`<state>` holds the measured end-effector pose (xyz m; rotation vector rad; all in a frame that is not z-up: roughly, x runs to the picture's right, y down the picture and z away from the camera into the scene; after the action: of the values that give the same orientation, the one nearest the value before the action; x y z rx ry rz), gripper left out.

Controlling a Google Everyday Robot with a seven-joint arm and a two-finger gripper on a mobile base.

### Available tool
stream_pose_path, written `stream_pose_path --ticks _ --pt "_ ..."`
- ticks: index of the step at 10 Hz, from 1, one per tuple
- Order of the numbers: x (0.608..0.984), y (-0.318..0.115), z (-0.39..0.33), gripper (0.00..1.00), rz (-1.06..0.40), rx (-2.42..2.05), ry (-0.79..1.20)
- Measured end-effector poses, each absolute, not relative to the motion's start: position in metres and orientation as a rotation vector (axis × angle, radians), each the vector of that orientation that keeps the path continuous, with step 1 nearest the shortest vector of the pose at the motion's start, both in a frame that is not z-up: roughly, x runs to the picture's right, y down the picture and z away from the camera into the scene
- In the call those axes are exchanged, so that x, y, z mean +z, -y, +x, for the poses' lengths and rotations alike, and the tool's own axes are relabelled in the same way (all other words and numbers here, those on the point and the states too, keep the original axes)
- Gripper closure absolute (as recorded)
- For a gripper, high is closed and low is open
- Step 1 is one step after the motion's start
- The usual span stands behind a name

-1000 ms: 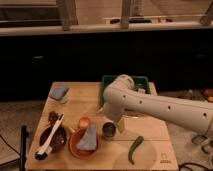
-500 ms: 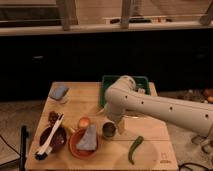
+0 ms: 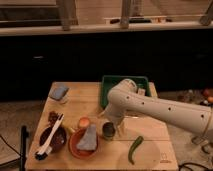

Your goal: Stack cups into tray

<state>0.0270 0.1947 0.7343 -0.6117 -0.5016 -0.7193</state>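
The gripper is open; directly below it stands a small dark shiny metallic cup, the large dark green rectangular plastic tray behind.

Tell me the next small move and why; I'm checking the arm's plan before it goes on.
Probably lower the gripper the last bit onto the dark metallic cup. It sits just above and beside that cup, which stands on the wooden table beside the orange-brown bowl, outside the green tray.
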Motion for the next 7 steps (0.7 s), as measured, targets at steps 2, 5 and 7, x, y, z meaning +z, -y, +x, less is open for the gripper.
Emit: stream_pose_path --ticks 2,5,7 --pt "0.742 -0.2 0.028 0.2 -0.609 -0.681 0.534" --pt "0.753 -0.208 0.03 0.2 -0.623 -0.639 0.575" --pt "0.758 -0.212 0.03 0.2 -0.632 -0.629 0.58"
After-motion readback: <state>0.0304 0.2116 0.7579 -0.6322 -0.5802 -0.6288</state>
